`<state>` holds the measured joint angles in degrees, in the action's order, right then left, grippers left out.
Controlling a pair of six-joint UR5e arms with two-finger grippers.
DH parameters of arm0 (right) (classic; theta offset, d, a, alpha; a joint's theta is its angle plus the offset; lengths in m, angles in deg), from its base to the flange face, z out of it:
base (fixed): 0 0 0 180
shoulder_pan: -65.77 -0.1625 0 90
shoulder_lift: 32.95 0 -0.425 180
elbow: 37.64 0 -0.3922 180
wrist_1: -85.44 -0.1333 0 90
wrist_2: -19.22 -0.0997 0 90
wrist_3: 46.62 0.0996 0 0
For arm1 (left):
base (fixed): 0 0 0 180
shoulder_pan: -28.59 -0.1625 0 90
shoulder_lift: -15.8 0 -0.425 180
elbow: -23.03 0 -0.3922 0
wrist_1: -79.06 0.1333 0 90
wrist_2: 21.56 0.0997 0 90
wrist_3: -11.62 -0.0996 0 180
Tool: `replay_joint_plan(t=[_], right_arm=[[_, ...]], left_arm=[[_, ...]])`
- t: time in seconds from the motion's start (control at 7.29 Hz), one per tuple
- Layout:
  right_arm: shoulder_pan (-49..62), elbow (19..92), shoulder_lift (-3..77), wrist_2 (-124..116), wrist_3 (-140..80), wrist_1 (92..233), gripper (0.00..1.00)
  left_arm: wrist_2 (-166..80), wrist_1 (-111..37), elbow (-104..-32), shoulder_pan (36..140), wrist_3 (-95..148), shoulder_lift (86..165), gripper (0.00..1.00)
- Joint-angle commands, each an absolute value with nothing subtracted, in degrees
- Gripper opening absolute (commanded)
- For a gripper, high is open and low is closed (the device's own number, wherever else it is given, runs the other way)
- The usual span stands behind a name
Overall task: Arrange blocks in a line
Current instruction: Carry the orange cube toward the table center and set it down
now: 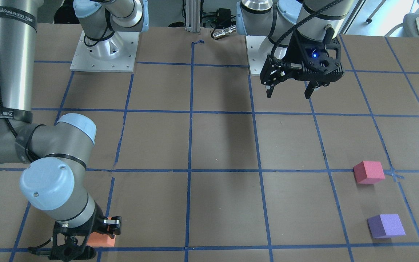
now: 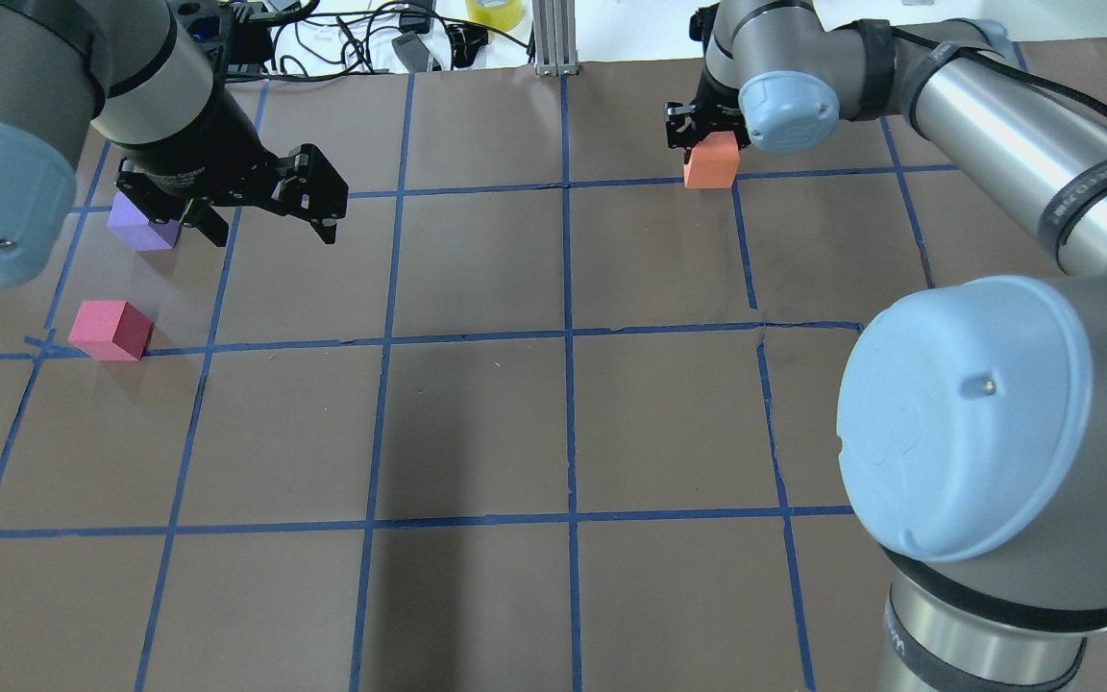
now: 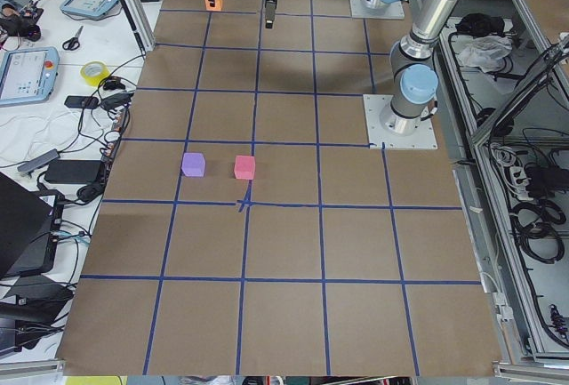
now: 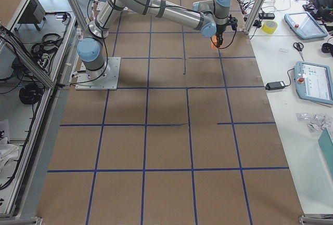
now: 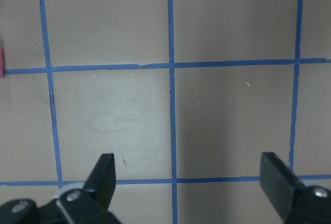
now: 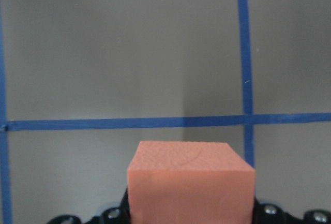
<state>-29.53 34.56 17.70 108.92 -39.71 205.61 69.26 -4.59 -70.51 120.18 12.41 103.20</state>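
The orange block [image 2: 710, 161] is between the fingers of my right gripper [image 2: 707, 144] at the table's far right, close over a blue tape line. It fills the bottom of the right wrist view [image 6: 190, 182] and shows in the front view [image 1: 102, 240]. The pinkish-red block [image 2: 111, 329] and the purple block [image 2: 140, 231] sit apart on the table at the far left; the front view shows both the pinkish-red block [image 1: 368, 171] and the purple block [image 1: 386, 225]. My left gripper [image 2: 273, 233] is open and empty, raised above the table, well inward of the purple block [image 5: 187, 167] and nearer the arm bases.
Blue tape lines [image 2: 568, 336] divide the brown table into squares. The arm bases stand on metal plates [image 1: 104, 51] at the robot's edge. An aluminium post [image 2: 553, 38] and cables [image 2: 371, 38] lie past the far edge. Tablets [image 4: 312, 82] lie on a side bench.
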Motion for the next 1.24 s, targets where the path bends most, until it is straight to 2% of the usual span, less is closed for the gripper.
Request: replay_joint_plan(t=[0.0, 0.55, 0.96, 1.1], right_arm=[[-34.67, 33.55, 16.89, 108.61, -33.10, 205.66, 0.00], [-40.65, 27.15, 10.65, 108.78, -24.84, 205.76, 0.00], [-42.94, 26.96, 9.32, 108.87, -24.20, 205.67, 0.00], [-43.21, 26.96, 8.97, 108.87, -24.20, 205.76, 0.08]], left_arm=[[69.32, -4.61, -70.66, 120.17, 12.41, 102.99, 1.00], [69.32, -4.61, -70.66, 120.17, 12.41, 102.99, 1.00], [69.23, -4.61, -70.66, 120.17, 12.41, 103.08, 1.00], [69.32, -4.61, -70.66, 120.17, 12.41, 103.08, 1.00]])
